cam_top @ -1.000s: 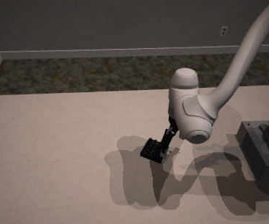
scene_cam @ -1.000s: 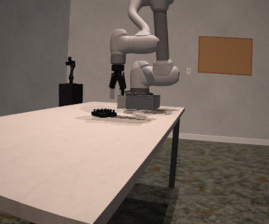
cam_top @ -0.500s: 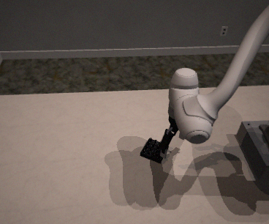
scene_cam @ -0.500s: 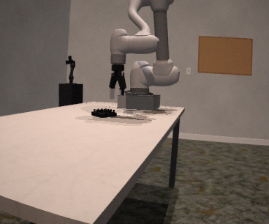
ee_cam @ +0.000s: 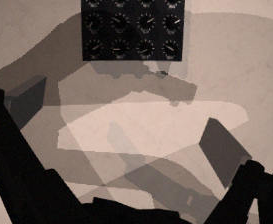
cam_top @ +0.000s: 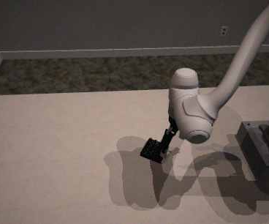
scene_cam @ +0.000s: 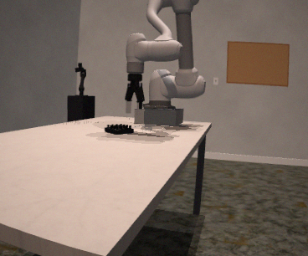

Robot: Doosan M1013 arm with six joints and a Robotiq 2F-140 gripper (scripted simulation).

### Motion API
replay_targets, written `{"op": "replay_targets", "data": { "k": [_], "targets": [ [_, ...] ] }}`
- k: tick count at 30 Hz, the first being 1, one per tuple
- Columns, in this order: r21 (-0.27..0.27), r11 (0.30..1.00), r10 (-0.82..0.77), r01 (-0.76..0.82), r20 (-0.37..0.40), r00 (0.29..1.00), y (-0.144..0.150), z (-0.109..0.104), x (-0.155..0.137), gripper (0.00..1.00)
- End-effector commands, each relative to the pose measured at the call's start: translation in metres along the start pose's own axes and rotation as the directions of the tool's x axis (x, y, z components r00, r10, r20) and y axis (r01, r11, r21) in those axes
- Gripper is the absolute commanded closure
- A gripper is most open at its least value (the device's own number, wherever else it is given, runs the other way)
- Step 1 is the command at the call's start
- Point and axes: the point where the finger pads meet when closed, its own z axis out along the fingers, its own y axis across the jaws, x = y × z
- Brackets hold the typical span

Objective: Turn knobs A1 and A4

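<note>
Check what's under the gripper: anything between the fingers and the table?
Wrist view: bare tabletop and shadows between the open fingers; the knob box lies beyond them. Tabletop directly behind the gripper's dark body is covered, can't tell.

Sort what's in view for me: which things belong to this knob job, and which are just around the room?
For the job:
- knob box, with its knobs
- gripper, open
- table under the box

Not for the job:
- orange wall board
- black pedestal
- wall outlet
</note>
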Motion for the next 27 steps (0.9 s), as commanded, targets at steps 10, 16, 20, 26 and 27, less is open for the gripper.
{"op": "replay_targets", "data": {
  "k": [10,16,20,26,27],
  "targets": [
    [0.0,0.983,-0.183,0.183,0.0,0.983,-0.041,-0.013,0.07,0.0],
    [0.0,0.956,-0.293,0.293,0.0,0.956,-0.063,-0.019,0.113,0.0],
    [0.0,0.956,-0.293,0.293,0.0,0.956,-0.063,-0.019,0.113,0.88],
    [0.0,0.956,-0.293,0.293,0.0,0.956,-0.063,-0.019,0.113,0.88],
    [0.0,0.956,-0.293,0.293,0.0,0.956,-0.063,-0.019,0.113,0.88]
  ]
}}
